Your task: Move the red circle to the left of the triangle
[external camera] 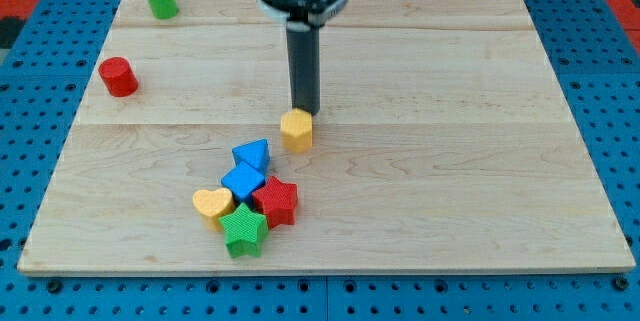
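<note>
The red circle (118, 77) is a short red cylinder near the board's left edge, upper half. The blue triangle (252, 152) lies at the top of a cluster below the board's centre. My tip (304, 111) is at the end of the dark rod in the board's middle, just above and touching or nearly touching a yellow hexagon block (297, 130). The tip is far to the right of the red circle and up-right of the triangle.
A green cylinder (161, 1) stands at the top left. The cluster holds a blue cube (243, 180), a red star (276, 201), a yellow heart (212, 204) and a green star (243, 231). The wooden board (450, 141) sits on blue pegboard.
</note>
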You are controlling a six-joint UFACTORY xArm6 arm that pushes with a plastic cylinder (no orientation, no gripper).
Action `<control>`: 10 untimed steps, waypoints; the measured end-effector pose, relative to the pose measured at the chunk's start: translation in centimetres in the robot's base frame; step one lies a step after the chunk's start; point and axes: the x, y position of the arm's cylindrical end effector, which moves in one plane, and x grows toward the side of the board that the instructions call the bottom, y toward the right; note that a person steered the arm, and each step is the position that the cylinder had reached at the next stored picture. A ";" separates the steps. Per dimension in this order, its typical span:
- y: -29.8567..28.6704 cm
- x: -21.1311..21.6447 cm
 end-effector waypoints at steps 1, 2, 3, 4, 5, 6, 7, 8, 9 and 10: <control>-1.3 1.5; -3.0 1.7; -4.4 1.7; -5.8 -0.7; -11.0 -3.2; -15.3 -7.9; -22.0 -11.4; -28.4 -13.2; -28.4 -11.1; -24.0 -8.4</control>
